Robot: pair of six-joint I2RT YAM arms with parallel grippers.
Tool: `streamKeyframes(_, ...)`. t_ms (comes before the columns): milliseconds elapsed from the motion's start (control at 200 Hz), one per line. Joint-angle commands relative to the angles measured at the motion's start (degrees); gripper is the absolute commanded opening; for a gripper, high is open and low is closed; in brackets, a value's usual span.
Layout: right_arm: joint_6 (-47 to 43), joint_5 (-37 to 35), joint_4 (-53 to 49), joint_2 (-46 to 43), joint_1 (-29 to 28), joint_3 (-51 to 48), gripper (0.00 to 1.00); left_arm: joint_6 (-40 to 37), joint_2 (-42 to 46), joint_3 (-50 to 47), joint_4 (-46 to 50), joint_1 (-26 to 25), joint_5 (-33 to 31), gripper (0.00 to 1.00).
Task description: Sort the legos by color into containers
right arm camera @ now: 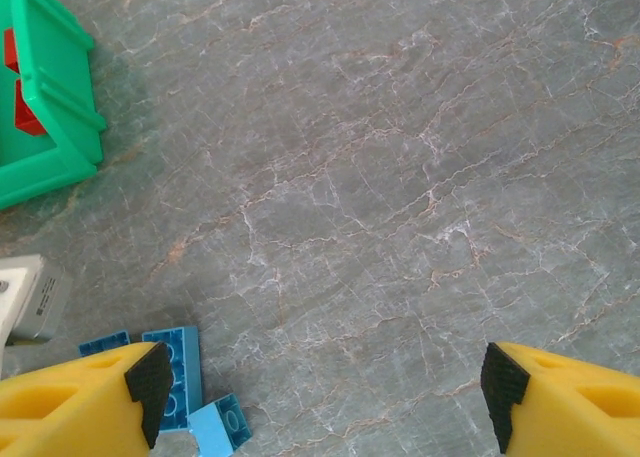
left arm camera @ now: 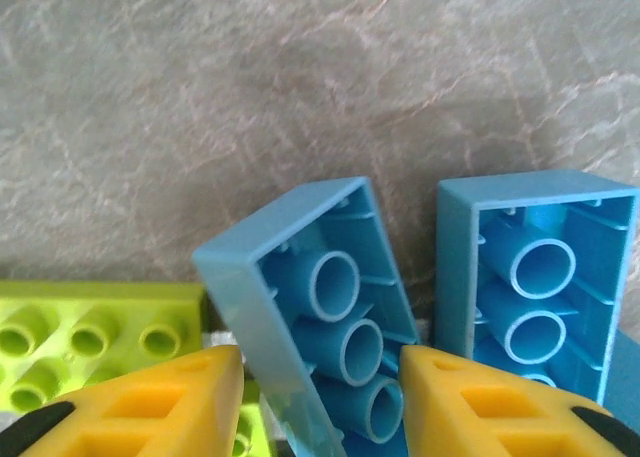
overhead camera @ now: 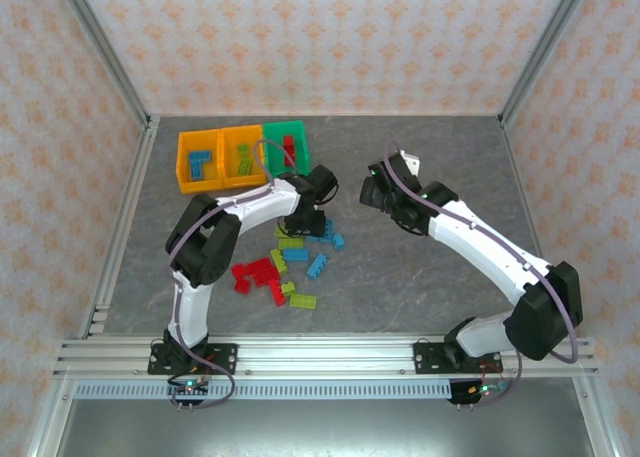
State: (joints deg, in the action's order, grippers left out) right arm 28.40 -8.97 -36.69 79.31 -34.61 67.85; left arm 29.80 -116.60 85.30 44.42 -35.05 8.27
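My left gripper (left arm camera: 320,397) is part open around a light blue lego (left arm camera: 330,327) that lies upside down and tilted, its hollow tubes showing between the yellow fingers (left arm camera: 150,407). Another upturned blue lego (left arm camera: 540,277) sits just right of it, and a lime one (left arm camera: 90,332) to the left. From above, the left gripper (overhead camera: 305,225) is down at the far edge of the lego pile: red (overhead camera: 255,274), lime (overhead camera: 303,301), blue (overhead camera: 318,265). The containers stand at the back left, two orange-yellow (overhead camera: 200,160) (overhead camera: 242,155) and one green (overhead camera: 285,145). My right gripper (right arm camera: 320,397) hangs open over bare table.
In the right wrist view the green bin (right arm camera: 45,107) holds red bricks (right arm camera: 25,112), and three blue bricks (right arm camera: 180,372) (right arm camera: 220,427) lie by the left finger. A pale part of the left arm (right arm camera: 30,297) shows at that view's left edge. Metal rails border the table.
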Motion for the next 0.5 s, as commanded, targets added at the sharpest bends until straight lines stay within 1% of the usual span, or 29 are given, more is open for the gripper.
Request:
streamKeyframes(0,-1.8,-0.2,-1.9,0.9,-0.1,2.8,0.83,-2.2,-1.8,3.0,1.3,0.0,-2.7,0.44)
streamKeyframes(120,-2.2,0.2,-2.1,1.3,-0.1,3.3,0.83,-2.6,-3.8,5.3,2.3,0.1,-2.5,0.38)
streamKeyframes(215,-3.2,2.5,-2.0,1.3,-0.1,3.2,0.83,-2.4,-5.2,6.6,2.8,0.2,-2.3,0.32)
streamKeyframes(365,-4.2,5.8,-1.8,-0.1,-0.1,1.6,0.83,-1.3,-4.7,7.0,2.3,0.7,-1.6,0.19)
streamKeyframes(445,-6.7,9.2,-0.1,-2.1,-0.1,0.1,0.83,-0.2,-2.6,7.0,2.2,1.6,-1.6,0.13)
streamKeyframes(495,-10.0,15.9,2.5,-3.9,-0.2,-1.4,0.83,0.5,-0.3,7.1,2.1,2.8,-1.6,0.11)
